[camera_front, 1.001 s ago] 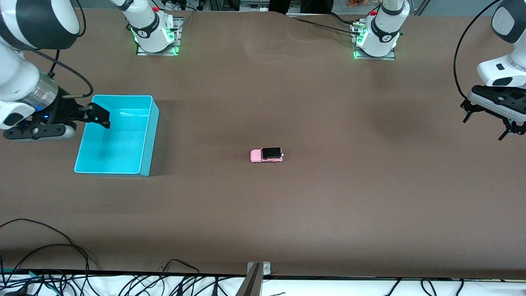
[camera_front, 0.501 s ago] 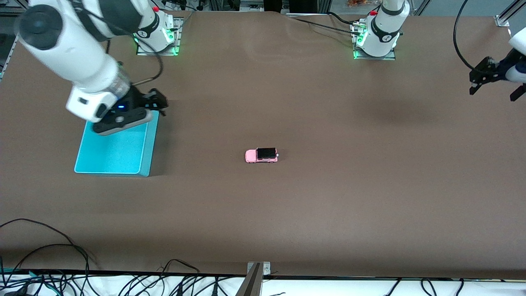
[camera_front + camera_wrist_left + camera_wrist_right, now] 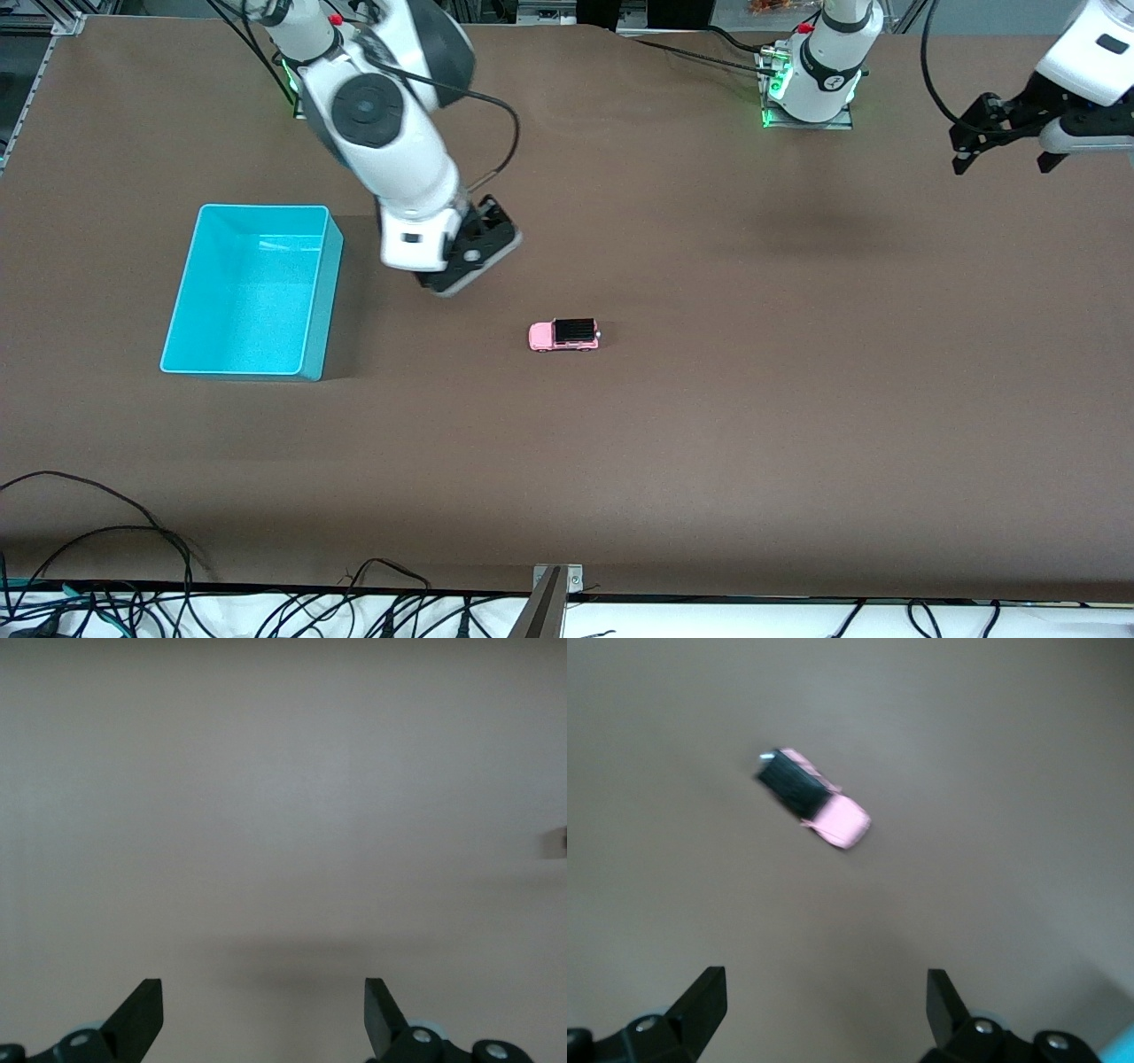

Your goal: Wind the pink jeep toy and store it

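Hovering with fingers apart, the right claw [image 3: 824,992] nears the unmarked pink jeep toy [image 3: 564,335]; left claw [image 3: 264,1005] likewise spread.

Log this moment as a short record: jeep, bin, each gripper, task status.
jeep: pink jeep toy on its wheels on the bare table, untouched
bin: turquoise bin toward the right arm's end, nothing in it
right gripper: open, over the table between bin and jeep, holding nothing
left gripper: open, holding nothing, over its own end of the table
status: jeep not yet grasped or stored
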Available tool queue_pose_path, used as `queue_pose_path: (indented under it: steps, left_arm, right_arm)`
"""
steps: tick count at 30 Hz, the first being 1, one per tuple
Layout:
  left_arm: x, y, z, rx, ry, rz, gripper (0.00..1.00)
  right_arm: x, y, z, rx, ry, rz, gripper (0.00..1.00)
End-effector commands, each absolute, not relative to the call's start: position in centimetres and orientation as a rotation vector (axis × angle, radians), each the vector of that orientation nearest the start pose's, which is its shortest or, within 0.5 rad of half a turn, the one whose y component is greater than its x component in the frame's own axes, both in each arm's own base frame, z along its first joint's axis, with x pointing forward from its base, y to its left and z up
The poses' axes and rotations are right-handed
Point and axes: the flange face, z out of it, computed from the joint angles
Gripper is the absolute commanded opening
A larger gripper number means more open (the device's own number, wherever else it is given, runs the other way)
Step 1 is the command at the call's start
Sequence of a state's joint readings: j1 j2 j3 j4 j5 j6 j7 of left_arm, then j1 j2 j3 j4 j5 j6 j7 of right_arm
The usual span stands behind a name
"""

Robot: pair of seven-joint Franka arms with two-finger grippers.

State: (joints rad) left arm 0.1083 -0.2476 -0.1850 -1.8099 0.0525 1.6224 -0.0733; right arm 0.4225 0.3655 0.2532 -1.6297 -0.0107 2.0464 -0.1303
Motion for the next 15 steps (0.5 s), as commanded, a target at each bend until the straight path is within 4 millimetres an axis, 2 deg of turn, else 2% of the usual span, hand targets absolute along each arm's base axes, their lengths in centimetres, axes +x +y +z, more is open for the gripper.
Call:
queue_pose_path:
  steps: [1,4,6,11,15]
  left_arm:
    - [50.6,-4.1,65.8,-3.092,-0.048,-0.013,1.0]
    - [52.0,-4.0,65.8,-3.1,-0.064,0.026,1.0]
    - [52.5,-4.0,65.8,-3.101,-0.083,0.04,1.0]
    - [52.7,-3.2,65.9,-3.111,-0.109,0.041,1.0]
    - [52.7,-3.0,65.8,-3.116,-0.116,0.044,1.0]
  right_arm:
    - [51.9,44.2,37.8,-2.622,-1.555,-0.072,1.0]
    - [51.9,45.3,35.7,-2.521,-1.709,-0.113,1.0]
    - [51.1,46.8,34.4,-2.438,-1.824,-0.145,1.0]
    - [49.9,49.3,31.1,-2.322,-2.013,-0.201,1.0]
    - [49.8,50.0,28.3,-2.289,-2.114,-0.23,1.0]
